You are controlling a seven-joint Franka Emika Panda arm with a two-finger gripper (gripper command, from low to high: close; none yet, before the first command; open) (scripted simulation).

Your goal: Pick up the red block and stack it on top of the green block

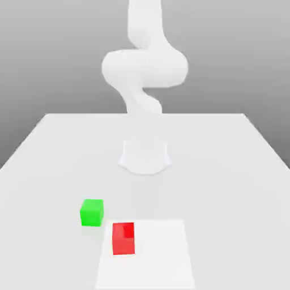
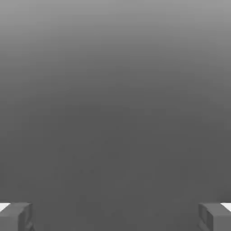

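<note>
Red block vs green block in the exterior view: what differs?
The red block is on the white patch; the green block is beside it on the table. The red block's top has a darker area; the green block's looks plain. Both are boxy.

The table (image 1: 215,181) was pale and flat. On it lay a white square (image 1: 161,255), bearing the red block (image 1: 123,239). The green block (image 1: 92,213) sat beside the square, and the arm's base (image 1: 145,157) stood farther back.
</note>
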